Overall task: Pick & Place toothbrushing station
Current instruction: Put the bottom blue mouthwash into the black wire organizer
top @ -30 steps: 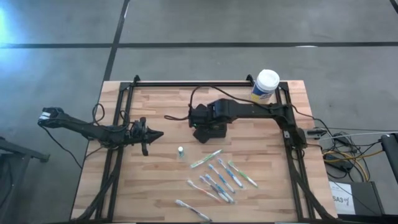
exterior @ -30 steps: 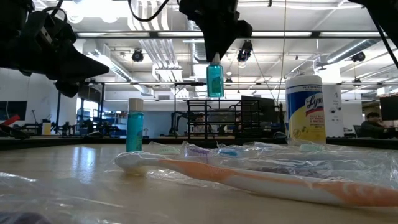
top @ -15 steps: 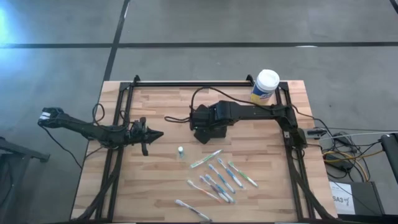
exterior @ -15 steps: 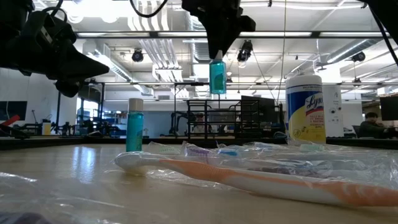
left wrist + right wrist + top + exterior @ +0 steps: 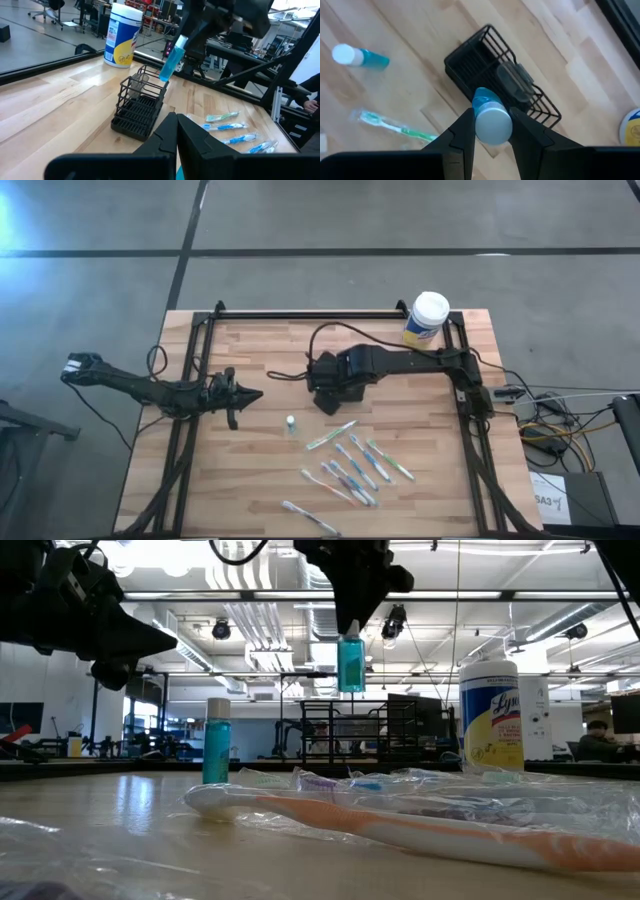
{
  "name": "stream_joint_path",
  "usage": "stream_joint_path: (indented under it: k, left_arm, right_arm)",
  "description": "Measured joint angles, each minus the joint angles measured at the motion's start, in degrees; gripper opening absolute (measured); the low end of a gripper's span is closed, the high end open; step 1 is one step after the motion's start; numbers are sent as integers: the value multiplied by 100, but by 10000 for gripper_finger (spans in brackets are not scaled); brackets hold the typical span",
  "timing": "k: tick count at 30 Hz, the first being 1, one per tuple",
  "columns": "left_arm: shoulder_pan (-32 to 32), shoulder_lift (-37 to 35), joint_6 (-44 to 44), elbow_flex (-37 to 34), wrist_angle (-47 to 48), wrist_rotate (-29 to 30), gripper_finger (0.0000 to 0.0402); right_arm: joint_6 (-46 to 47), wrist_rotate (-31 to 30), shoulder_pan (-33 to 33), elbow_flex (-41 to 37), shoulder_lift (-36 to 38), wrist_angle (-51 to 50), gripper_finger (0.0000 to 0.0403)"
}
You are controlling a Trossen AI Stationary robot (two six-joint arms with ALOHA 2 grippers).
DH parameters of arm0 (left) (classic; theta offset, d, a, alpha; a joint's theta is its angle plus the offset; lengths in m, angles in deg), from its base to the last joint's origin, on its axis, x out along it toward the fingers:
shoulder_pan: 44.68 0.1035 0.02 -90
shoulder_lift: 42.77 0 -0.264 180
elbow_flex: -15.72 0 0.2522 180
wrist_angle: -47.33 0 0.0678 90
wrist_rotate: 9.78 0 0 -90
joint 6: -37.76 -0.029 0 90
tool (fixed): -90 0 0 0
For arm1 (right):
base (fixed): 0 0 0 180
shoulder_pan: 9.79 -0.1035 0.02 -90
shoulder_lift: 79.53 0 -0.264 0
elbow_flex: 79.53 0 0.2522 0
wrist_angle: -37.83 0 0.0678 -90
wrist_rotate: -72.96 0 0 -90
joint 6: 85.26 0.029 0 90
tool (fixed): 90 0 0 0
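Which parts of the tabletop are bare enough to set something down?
Bare wood lies between the left pincer and the black caddy, and along the far edge left of the wipes canister. It is crowded near the front, where wrapped toothbrushes lie beside a standing blue bottle.

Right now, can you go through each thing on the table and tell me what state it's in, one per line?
Right gripper: fingers shut on a blue bottle, held in the air above the caddy.
Caddy: upright on the table, a clear cup inside.
Second bottle: standing upright, untouched.
Toothbrushes: lying flat, wrapped.
Canister: upright, lid closed.
Left gripper: shut, empty.
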State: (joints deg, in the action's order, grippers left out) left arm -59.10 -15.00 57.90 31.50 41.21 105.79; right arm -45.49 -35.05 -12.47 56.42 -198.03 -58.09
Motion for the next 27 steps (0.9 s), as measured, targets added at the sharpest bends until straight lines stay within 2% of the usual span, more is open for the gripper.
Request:
stream_joint_path:
  k: [6, 10, 17, 27]
  left_arm:
    - [-1, 0, 0, 0, 16, -2, 7]
    - [-1, 2, 1, -2, 35, 1, 7]
    - [0, 2, 1, -2, 26, 1, 7]
    - [-1, 2, 0, -2, 111, -18, 7]
  right_arm:
    - [-202, -194, -131, -737, 339, 736, 91]
    - [-218, -150, -50, -1370, 899, 1458, 91]
    - [-10, 70, 193, -2346, 1642, 1921, 91]
    - [13, 351, 269, -2577, 1679, 1968, 91]
